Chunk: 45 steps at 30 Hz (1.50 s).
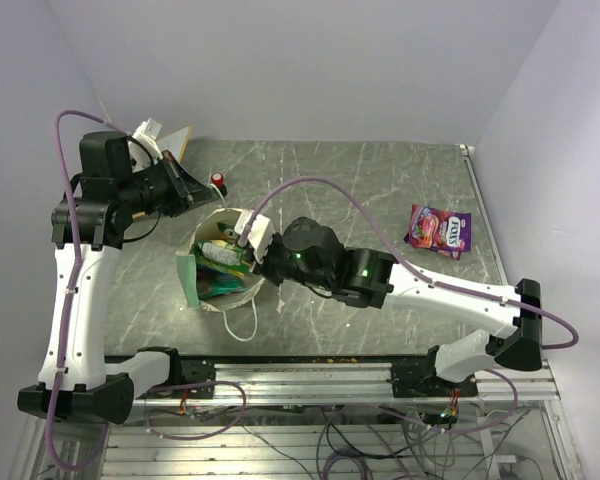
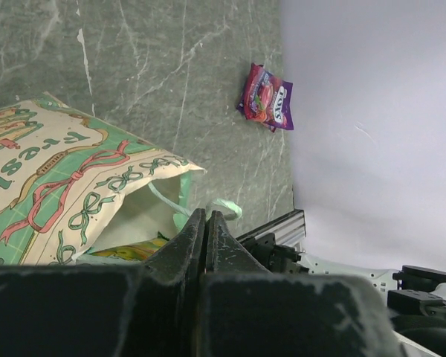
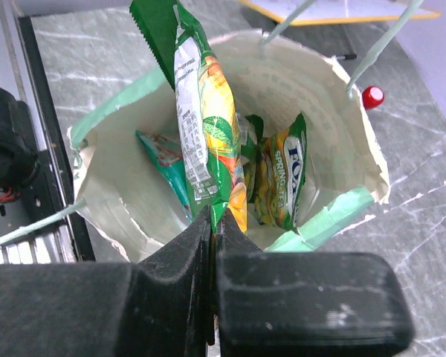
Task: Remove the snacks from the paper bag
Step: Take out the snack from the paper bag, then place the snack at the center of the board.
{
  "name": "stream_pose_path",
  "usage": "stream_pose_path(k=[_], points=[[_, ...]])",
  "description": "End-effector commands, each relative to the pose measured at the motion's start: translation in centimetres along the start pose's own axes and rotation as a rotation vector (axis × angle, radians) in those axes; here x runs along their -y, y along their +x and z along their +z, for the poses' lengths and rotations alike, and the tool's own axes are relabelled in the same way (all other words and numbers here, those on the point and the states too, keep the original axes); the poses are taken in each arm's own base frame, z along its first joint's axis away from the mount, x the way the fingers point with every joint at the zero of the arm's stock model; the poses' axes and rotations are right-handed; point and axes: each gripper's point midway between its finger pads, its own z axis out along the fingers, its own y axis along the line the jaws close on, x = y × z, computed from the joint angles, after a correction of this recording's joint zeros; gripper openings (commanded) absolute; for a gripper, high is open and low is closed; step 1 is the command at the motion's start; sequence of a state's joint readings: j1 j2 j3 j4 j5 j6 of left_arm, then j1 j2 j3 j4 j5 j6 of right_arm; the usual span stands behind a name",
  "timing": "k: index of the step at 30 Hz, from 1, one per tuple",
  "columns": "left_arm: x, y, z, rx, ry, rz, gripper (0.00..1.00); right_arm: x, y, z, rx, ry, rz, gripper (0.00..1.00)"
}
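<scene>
The right tool point(image 3: 212, 219) is clamped on one end of a long green foil snack packet point(image 3: 204, 126), whose long axis runs straight away from it across the open mouth of the mint-green and cream paper bag point(image 3: 334, 89), left of centre on the counter point(image 1: 380, 180). The left tool point(image 2: 206, 216) is closed at the bag's far rim; whether it nips paper I cannot tell.

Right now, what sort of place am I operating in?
Probably a lab robot test cell, not a home or shop: plain white enclosure walls close around a grey marble-patterned tabletop, and an aluminium rail with loose wiring runs along the near edge.
</scene>
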<state>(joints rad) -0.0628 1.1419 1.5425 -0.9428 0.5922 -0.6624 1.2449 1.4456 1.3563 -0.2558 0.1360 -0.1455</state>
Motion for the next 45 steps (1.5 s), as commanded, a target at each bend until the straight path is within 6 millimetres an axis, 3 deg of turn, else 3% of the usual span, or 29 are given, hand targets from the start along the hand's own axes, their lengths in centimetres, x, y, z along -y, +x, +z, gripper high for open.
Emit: stream_pose_path(k=[1,4,9,14,19,23,28,33,38,42,45], points=[[0.8,0.4,-0.4,0.012,0.036,-0.005,0.07,1.5,-7.2,-2.5,0.196,0.025,0.021,0.0],[0.8,0.6,-0.4,0.008,0.039,-0.007,0.07,3.1,-9.7,-4.8,0.276,0.081,0.017,0.0],[0.8,0.7,-0.9,-0.002,0.024,0.021,0.07,5.7,-11.8,-9.2,0.345,0.188,-0.004,0.0],[0.4,0.7,-0.8,-0.006,0.006,0.03,0.07,9.6,-11.8,-14.3,0.361,0.386,-0.027,0.0],[0.8,0.5,-0.6,-0.009,0.028,0.032,0.07,15.4,-6.7,-18.8,0.172,0.79,0.034,0.0],[0.8,0.7,-0.7,-0.019,0.029,0.038,0.07,17.9,-1.4,-20.9,-0.002,1.027,0.035,0.0],[0.7,1.1,-0.5,-0.04,0.042,0.037,0.07,22.0,5.5,-21.4,-0.176,1.096,0.118,0.0],[1.0,1.2,-0.3,-0.051,0.063,0.044,0.07,24.9,11.6,-22.0,-0.349,1.113,-0.008,0.0],[1.2,1.3,-0.2,-0.065,0.08,0.05,0.07,29.1,18.8,-26.1,-0.546,1.231,-0.007,0.0],[1.3,1.9,0.0,-0.085,0.091,0.055,0.07,31.9,21.9,-29.5,-0.646,1.331,0.035,0.0],[1.5,2.3,0.1,-0.097,0.096,0.067,0.07,33.5,23.6,-30.8,-0.703,1.375,0.048,0.0]])
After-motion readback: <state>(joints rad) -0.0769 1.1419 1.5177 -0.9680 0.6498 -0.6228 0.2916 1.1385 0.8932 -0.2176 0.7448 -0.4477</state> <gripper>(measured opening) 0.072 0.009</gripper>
